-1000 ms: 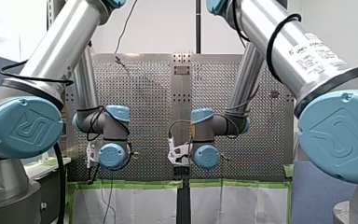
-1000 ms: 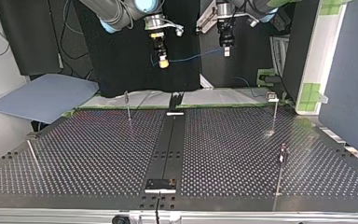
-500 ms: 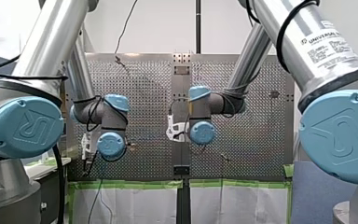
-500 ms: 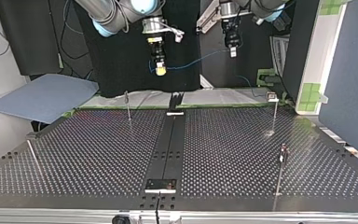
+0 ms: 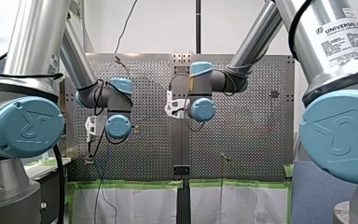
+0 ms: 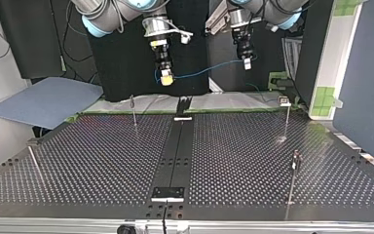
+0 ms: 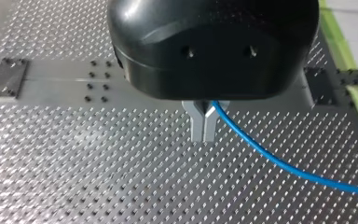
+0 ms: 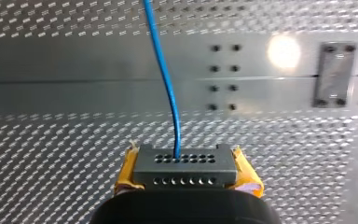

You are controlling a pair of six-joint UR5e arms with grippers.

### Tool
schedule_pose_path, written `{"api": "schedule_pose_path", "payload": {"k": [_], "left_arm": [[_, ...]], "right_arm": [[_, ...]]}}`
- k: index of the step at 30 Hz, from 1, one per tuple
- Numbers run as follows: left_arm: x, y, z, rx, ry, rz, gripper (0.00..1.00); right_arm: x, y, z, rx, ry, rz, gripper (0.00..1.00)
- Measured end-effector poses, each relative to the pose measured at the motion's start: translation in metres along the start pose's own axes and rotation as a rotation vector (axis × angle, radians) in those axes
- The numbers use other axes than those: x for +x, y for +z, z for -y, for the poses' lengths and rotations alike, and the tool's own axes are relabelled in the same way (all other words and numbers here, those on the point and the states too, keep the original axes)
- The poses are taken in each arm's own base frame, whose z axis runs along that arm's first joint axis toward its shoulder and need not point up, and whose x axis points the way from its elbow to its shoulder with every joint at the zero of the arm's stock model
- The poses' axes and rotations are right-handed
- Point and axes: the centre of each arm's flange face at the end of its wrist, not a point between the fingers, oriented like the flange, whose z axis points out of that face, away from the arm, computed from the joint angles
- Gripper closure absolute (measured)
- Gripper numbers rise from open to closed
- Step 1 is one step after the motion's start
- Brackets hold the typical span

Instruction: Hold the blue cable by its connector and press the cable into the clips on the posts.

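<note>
In the top view my right gripper [image 6: 166,77] hangs above the table's far edge, its yellow pads shut on the grey connector [image 8: 185,165]. The blue cable [image 6: 202,72] runs from it across to my left gripper [image 6: 247,62], which is shut on the cable. The left wrist view shows its metal fingers [image 7: 203,126] pinched together with the cable [image 7: 270,158] trailing off to one side. Thin posts with clips stand on the perforated table: one at the far left [image 6: 133,109], one at the far right [image 6: 287,117], one nearer at the right [image 6: 294,170]. Both grippers are high above the posts.
A black rail [image 6: 175,151] runs down the table's middle and ends at a small plate [image 6: 167,193]. A slanted rod [image 6: 34,163] stands at the top view's near left. A blue-grey sheet [image 6: 44,100] lies beyond the table's left corner.
Both arms have lifted their grippers higher with the cable between them. In the top view the grippers have spread slightly apart.
</note>
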Motion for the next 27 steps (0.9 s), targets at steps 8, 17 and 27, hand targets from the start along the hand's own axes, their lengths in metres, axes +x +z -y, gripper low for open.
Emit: {"api": "schedule_pose_path", "payload": {"k": [8, 17, 27], "left_arm": [[-0.026, 0.001, -0.01, -0.076, -0.012, 0.011, 1.0], [-0.07, 0.011, -0.007, -0.091, -0.062, 0.053, 1.0], [-0.125, 0.018, -0.006, -0.096, -0.158, 0.132, 1.0]], "right_arm": [[0.052, 0.004, -0.001, 0.023, 0.04, -0.038, 1.0], [0.104, 0.003, -0.003, 0.059, 0.069, -0.105, 1.0], [0.12, 0.006, -0.003, 0.115, 0.108, -0.129, 1.0]]}}
